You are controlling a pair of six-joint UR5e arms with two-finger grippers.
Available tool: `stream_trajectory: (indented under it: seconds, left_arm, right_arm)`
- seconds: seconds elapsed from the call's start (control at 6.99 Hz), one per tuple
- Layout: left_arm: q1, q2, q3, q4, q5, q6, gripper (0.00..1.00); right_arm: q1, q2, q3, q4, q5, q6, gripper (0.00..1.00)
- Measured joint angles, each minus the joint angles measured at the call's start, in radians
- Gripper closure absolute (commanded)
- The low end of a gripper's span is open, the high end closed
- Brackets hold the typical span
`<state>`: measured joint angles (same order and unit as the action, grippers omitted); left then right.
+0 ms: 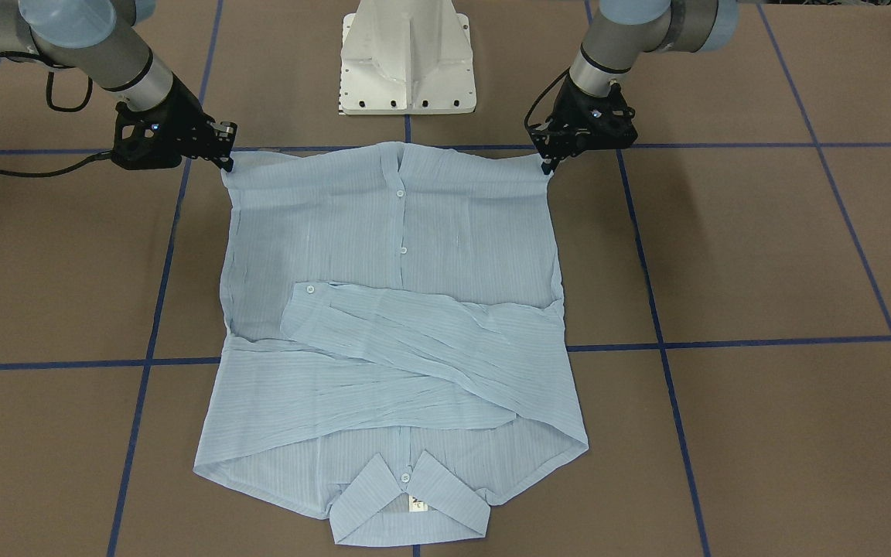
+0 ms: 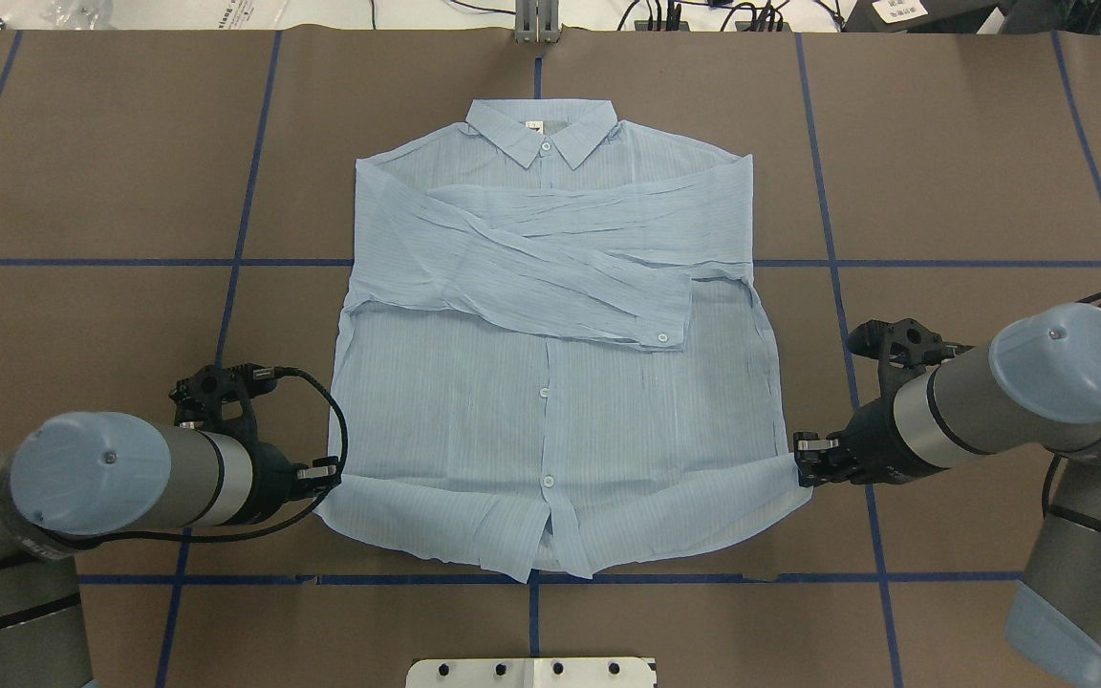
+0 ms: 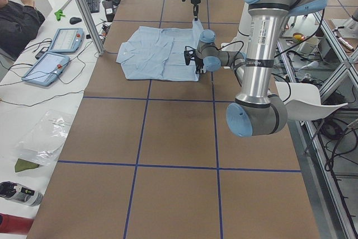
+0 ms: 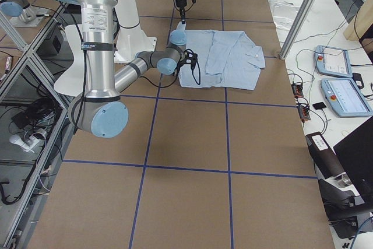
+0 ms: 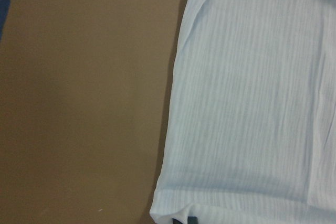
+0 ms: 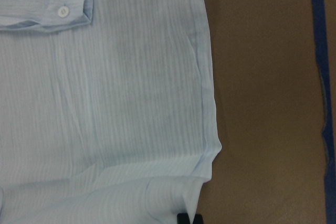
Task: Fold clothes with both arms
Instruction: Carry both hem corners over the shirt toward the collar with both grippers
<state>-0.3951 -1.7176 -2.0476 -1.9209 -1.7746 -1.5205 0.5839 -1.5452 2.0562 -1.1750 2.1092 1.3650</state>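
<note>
The shirt (image 2: pixel 550 401) lies flat and buttons-up mid-table, collar (image 2: pixel 543 129) away from the robot, sleeves (image 2: pixel 531 268) crossed over the chest. The left gripper (image 2: pixel 329 471) and right gripper (image 2: pixel 801 460) each pinch a hem corner, closed on cloth that draws to a point there. This is likely so both corners rise evenly toward the collar. The table (image 2: pixel 82 191) is brown, gridded with blue tape (image 2: pixel 130 261). An operator (image 3: pixel 17 20) sits at a side bench with tablets (image 3: pixel 56 54).

No legible text; dark marks on the neck label (image 1: pixel 417 504) too small.
</note>
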Motion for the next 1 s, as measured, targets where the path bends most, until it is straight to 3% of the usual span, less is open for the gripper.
stream_trajectory:
  seconds: [0.43, 1.0]
  left_arm:
    - [-0.049, -0.038, 0.001, -0.004, -0.015, 0.009, 1.00]
    - [-0.207, -0.072, 0.018, -0.005, -0.093, 0.129, 1.00]
  right_arm:
    - [0.129, 0.075, -0.055, 0.002, 0.094, -0.001, 1.00]
    - [0.243, 0.184, -0.139, 0.001, 0.136, -0.005, 1.00]
